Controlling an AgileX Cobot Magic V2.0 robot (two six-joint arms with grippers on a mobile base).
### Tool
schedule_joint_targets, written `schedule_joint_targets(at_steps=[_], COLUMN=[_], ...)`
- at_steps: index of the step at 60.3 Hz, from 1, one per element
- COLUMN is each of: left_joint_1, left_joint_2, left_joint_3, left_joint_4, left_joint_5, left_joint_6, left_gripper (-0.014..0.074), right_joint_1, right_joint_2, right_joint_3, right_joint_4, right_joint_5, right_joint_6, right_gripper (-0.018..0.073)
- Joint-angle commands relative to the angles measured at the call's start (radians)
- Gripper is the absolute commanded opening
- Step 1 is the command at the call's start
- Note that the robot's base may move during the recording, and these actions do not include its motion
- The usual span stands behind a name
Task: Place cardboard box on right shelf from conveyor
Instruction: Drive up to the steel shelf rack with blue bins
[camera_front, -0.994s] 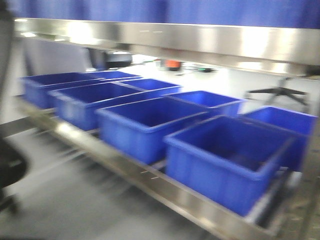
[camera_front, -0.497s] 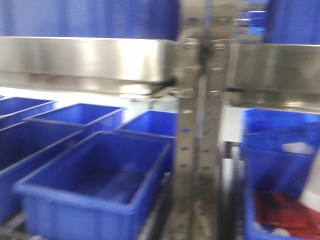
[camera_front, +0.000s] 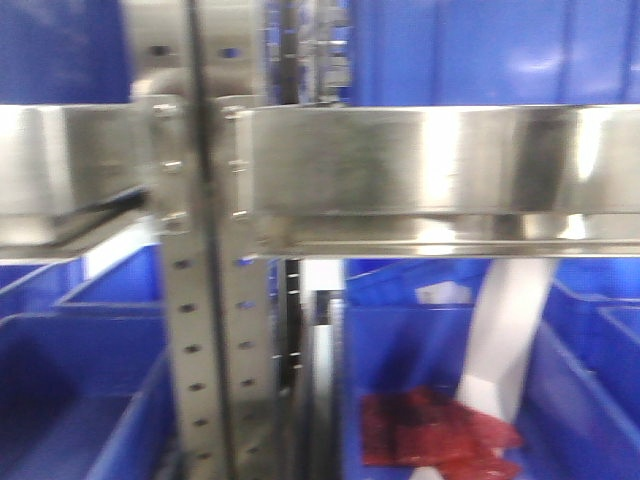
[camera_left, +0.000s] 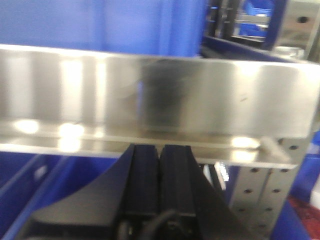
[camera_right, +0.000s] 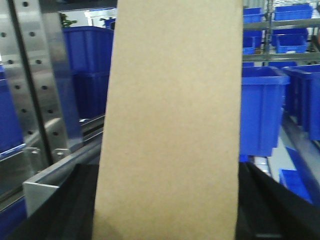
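The cardboard box (camera_right: 172, 120) is a plain tan slab that stands upright and fills the middle of the right wrist view. My right gripper (camera_right: 167, 205) is shut on it, with a dark finger (camera_right: 75, 205) on each side. In the front view the right shelf (camera_front: 420, 165) shows its shiny steel front lip, right of the perforated upright (camera_front: 200, 300). My left gripper (camera_left: 159, 150) is shut with nothing in it, its fingers pressed together just under a steel shelf lip (camera_left: 150, 95). The conveyor is out of view.
Blue plastic bins (camera_front: 600, 380) sit below and above the steel lip. One bin holds red packets (camera_front: 430, 430) and a white strip (camera_front: 510, 340). More blue bins (camera_right: 260, 110) line racks on the right, and a steel upright (camera_right: 35, 75) stands close on the left.
The front view has swept to the right, from a row of blue bins to the upright, which now stands at the left with the right shelf's lip across the frame.
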Motion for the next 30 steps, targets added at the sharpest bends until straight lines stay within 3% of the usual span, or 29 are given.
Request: schedule_joint_targets(at_steps=[1,30], left_joint_1=[0.003,0.003], left_joint_2=[-0.015,-0.013], left_joint_3=[0.008,0.008], left_joint_4=[-0.006,-0.006], left_joint_5=[-0.086,-0.086], left_joint_6=[0.000,0.000], left_gripper=[-0.0116,-0.0116], right_joint_1=[-0.005,-0.005], right_joint_2=[0.013,0.013], right_joint_3=[-0.029,-0.029], right_joint_4=[-0.015,-0.015], right_joint_5=[-0.110,-0.110], right_joint_6=[-0.012,-0.012], right_gripper=[0.0060,0.0060])
